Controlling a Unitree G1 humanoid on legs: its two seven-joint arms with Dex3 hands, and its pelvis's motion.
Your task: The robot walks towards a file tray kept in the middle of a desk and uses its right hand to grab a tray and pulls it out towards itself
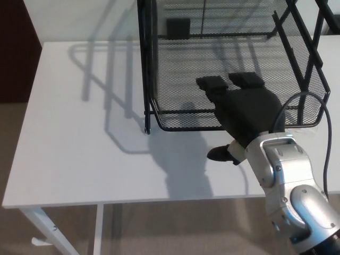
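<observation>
Reaching in from the near edge of the white desk point(79, 159), the robot's right hand point(244, 114) straddles the front rim of the black wire-mesh file tray point(212, 64), two fingers point(212, 84) inside, thumb point(220, 154) below, not yet clamped, with the tray's long axis running straight away from it toward the desk's far edge.

The file tray point(234, 69) at twelve o'clock is black wire with a fine mesh pattern, through which the white of the desk point(79, 138) shows as a greyish weave, and grey shadows of its bars stripe the desk toward ten o'clock. The right hand point(241, 109) at three o'clock is matte black, joined to a forearm point(289, 186) of shiny silver-grey metal with a thin black cable point(324, 117) looping beside it. Past the desk's white legs point(42, 228) at seven o'clock the floor point(10, 159) is beige-brown, a dark reddish-brown panel point(16, 48) fills the ten o'clock corner, and the wall point(79, 18) behind is off-white.
</observation>
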